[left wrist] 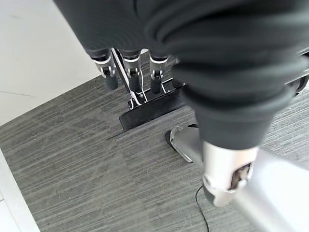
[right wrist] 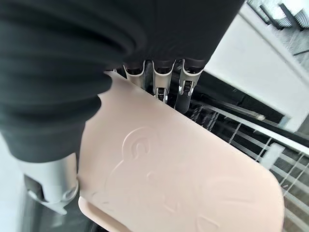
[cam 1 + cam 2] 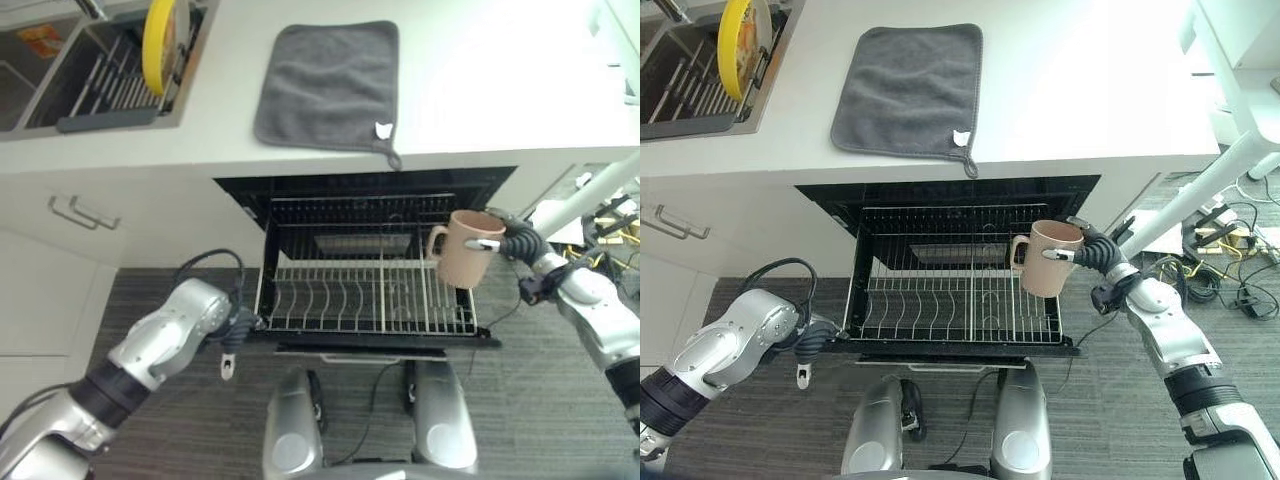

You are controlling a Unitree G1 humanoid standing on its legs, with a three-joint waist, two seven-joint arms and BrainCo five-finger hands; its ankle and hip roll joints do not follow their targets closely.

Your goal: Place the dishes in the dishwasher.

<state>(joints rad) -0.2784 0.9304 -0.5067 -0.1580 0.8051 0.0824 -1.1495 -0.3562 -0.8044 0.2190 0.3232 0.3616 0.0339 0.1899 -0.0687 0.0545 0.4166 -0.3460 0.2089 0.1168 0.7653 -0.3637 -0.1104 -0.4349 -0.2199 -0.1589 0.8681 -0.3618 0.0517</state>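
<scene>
- Mug [image 3: 1048,258], pinkish, being held upright above the right end of the pulled-out dishwasher rack [image 3: 950,305], clear of the wires, handle facing the robot's left.
- Right hand [image 3: 1095,252] curling fingers and thumb around the mug wall.
- Left hand [image 3: 240,325] resting at the rack's front left corner; fingers being open.
- Risking a slip or tilt on release: smooth wall, mouth up, tines below likely tipping the mug sideways.
</scene>
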